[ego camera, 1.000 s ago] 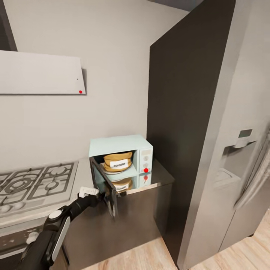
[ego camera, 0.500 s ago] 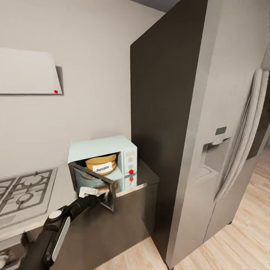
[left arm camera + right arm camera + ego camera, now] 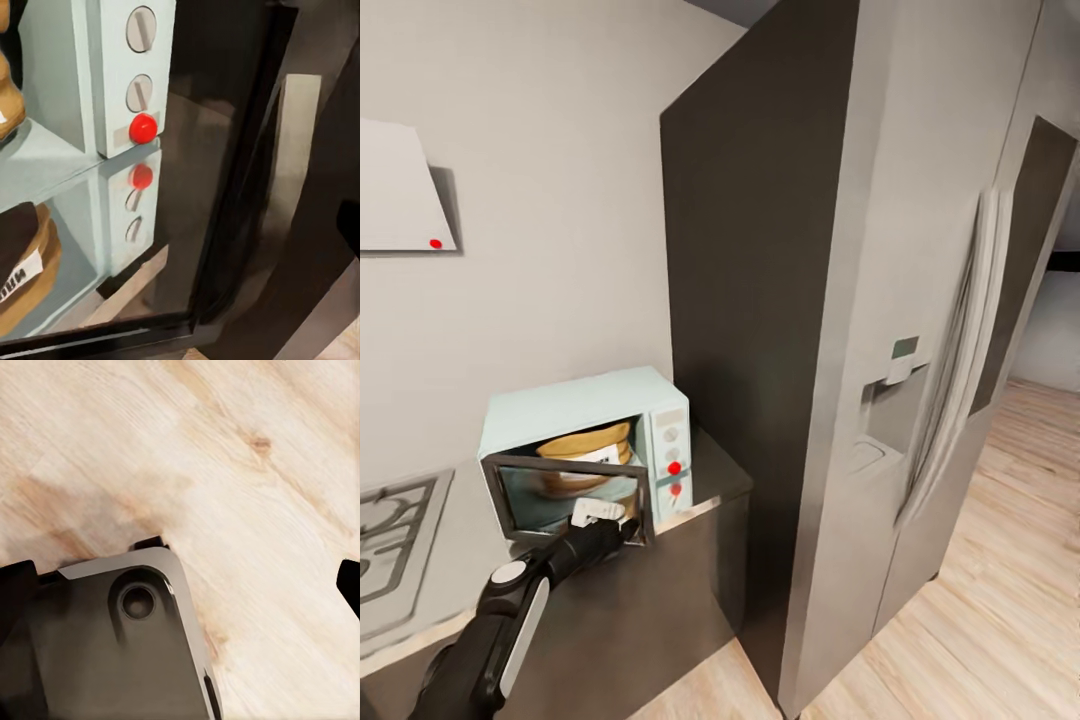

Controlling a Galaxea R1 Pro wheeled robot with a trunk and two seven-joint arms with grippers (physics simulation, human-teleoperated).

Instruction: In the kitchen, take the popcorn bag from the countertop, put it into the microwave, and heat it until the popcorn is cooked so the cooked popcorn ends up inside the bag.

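The microwave (image 3: 585,440) stands on the countertop (image 3: 710,480) at its end, just beside the tall dark side of the fridge (image 3: 880,350). Its door (image 3: 570,492) is partly swung toward closed, still ajar, and covers most of the cavity in the head view. Inside the cavity sits the bag (image 3: 585,447), its tan rolled rim and part of the white label visible above the door's top edge. Whether any popcorn lies in the bag cannot be told.

The left gripper (image 3: 600,513) is at the outer face of the door, near its lower free edge; how far its fingers are spread, and whether they grasp anything, cannot be told.

In the left wrist view the control panel (image 3: 135,75) shows 2 round knobs and 1 red dot (image 3: 142,128) below them, all mirrored in the shiny countertop (image 3: 187,225). The bag's edge (image 3: 9,105) shows inside the cavity, with its reflection underneath.

The right wrist view looks down on pale wood floor (image 3: 247,472) and a dark part of the robot (image 3: 112,645); one dark fingertip (image 3: 349,585) shows at the frame's edge, and that gripper's opening cannot be told.

A hob (image 3: 390,530) lies on the far side of the microwave from the fridge.
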